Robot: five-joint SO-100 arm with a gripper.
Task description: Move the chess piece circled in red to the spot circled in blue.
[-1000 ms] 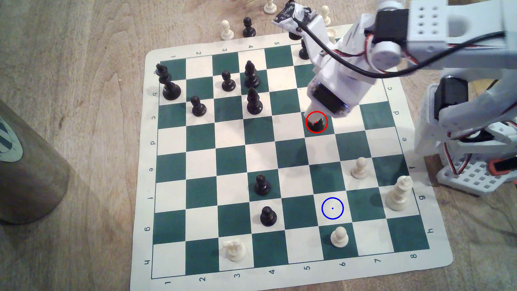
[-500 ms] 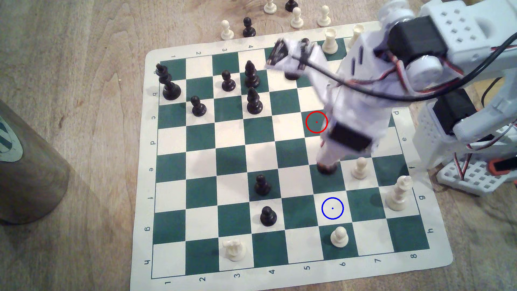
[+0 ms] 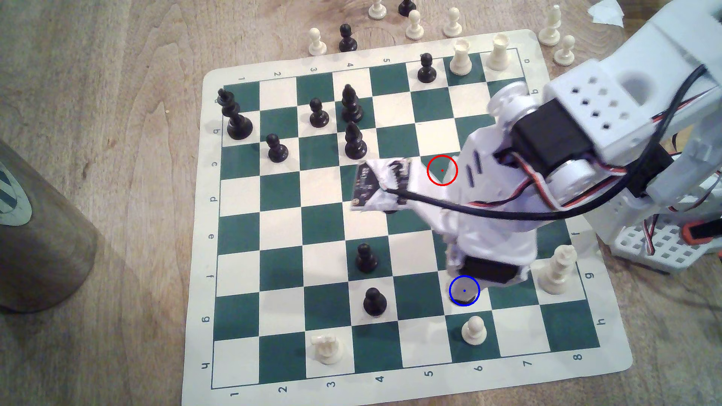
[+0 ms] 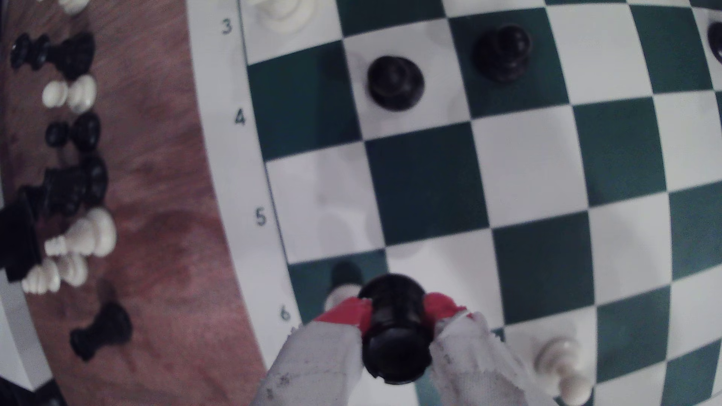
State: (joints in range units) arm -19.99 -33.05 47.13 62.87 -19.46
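In the wrist view my gripper (image 4: 395, 312) is shut on the black rook (image 4: 394, 332), with a red-tipped finger on each side of its stout body. In the exterior view the gripper (image 3: 464, 292) hangs straight over the blue-ringed cream square (image 3: 481, 303) and covers the middle of the ring. I cannot tell whether the rook's base touches the board. The green square with the red ring (image 3: 442, 170) lies bare beside the arm.
A white pawn (image 3: 474, 330) stands one square nearer than the blue ring, and a tall white piece (image 3: 556, 269) two squares to the exterior view's right. Two black pawns (image 3: 374, 301) (image 3: 365, 257) stand to its left. Captured pieces (image 3: 345, 39) lie beyond the board's far edge.
The gripper has carried the rook off the red-ringed square, three rows towards the near edge, to the blue ring. The red-ringed square now stands bare.
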